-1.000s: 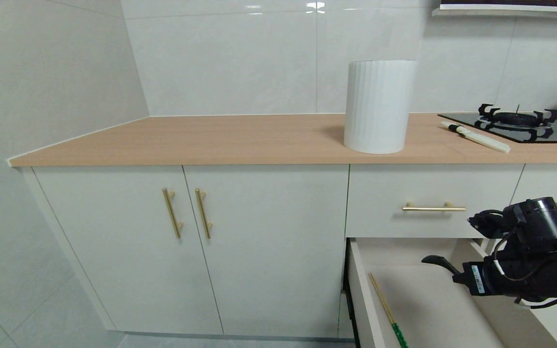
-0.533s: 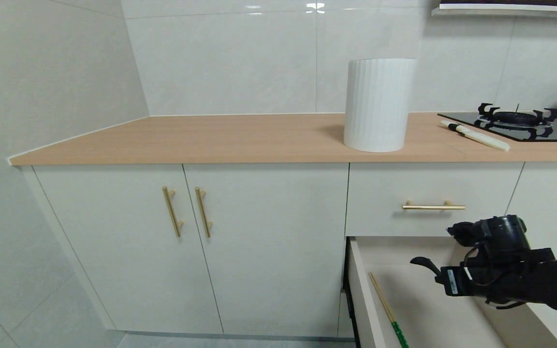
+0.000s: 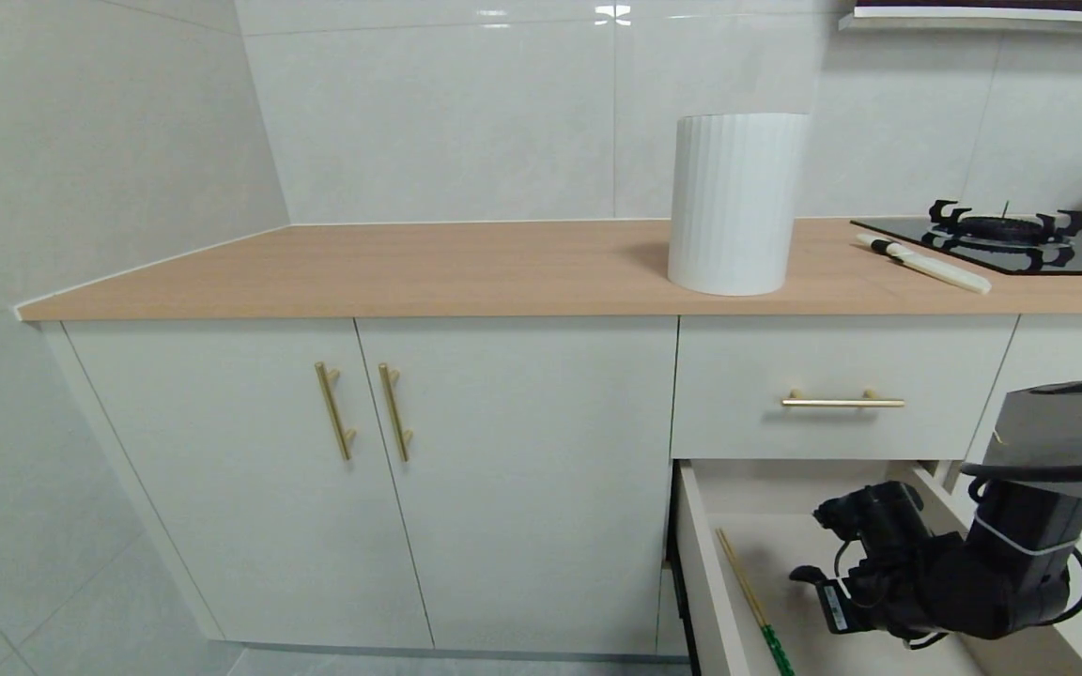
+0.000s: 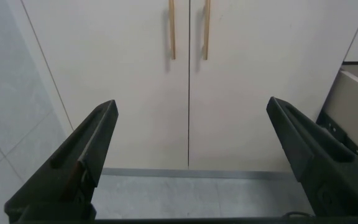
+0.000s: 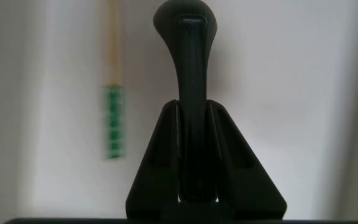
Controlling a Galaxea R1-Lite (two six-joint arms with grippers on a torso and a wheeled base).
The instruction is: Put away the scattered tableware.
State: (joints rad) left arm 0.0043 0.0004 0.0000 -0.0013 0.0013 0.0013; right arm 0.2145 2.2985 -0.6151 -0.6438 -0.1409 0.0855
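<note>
**Dark utensil poised over the drawer**

My right end effector (image 3: 818,584) is clamped on a dark utensil (image 5: 185,28) over the open drawer (image 3: 699,554) at five o'clock. Chopsticks (image 3: 753,603) lie inside. My left end effector (image 4: 191,168) stands apart. I judge a cream utensil (image 3: 923,265) on the tabletop (image 3: 409,268) remains.

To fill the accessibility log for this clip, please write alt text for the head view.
The right gripper, shut on a black utensil, hangs low over an open drawer with chopsticks lying along its left side. Above, a white ribbed canister stands on the wooden counter, with a cream utensil lying beside the stove.
</note>
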